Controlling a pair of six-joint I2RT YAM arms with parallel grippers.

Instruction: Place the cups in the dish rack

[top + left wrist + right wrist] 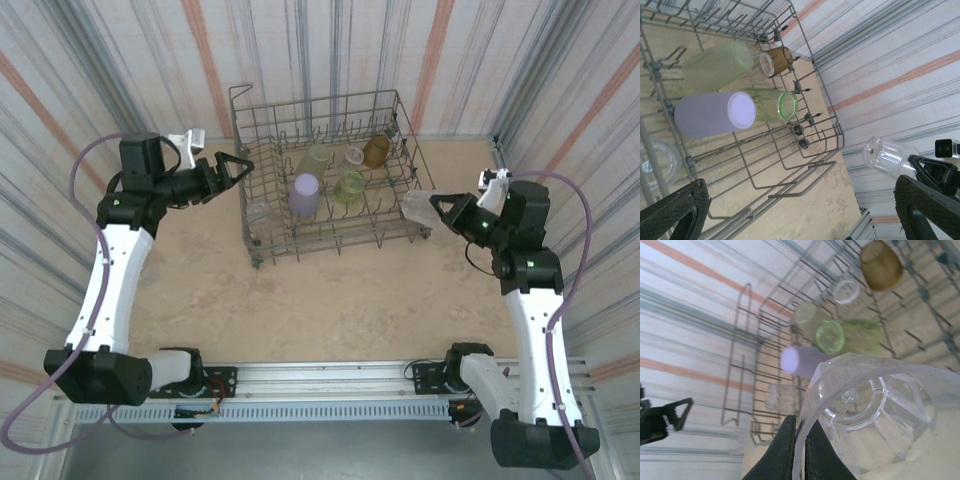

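At the left of the top view the left gripper [232, 170] hangs just off the dish rack's [340, 241] left wall, jaws spread wide and holding nothing. It points into the rack, but its part in the coming move looks small.

The rack fills the upper middle of the frame. Inside it, reading leftward to rightward, stand or lean the lavender cup [304, 194], a yellow-green cup [350, 186] beside it, and the amber cup [376, 151] toward the rack's upper right corner. The tines in the rack's right-hand part, below the amber cup in the picture, appear bare.

Just outside the rack's right wall is the clear cup [420, 207] — the one not yet loaded. The right gripper [444, 210] is clamped on it. In the right wrist view the two dark fingers [786, 452] pinch the cup's wall at the rim, one on either side of it, and the camera looks straight down the mouth to the ribbed base.

So the cup lies on its side, its long axis running across the frame: base toward the rack, mouth toward the gripper. The rack sits to the left of this gripper in the top view, close by, and the right arm is plainly the nearer one to that bare stretch. The move probably turns on carrying the cup leftward over the wall and tipping it mouth-down onto the tines — how high it rides above the wall cannot be told.
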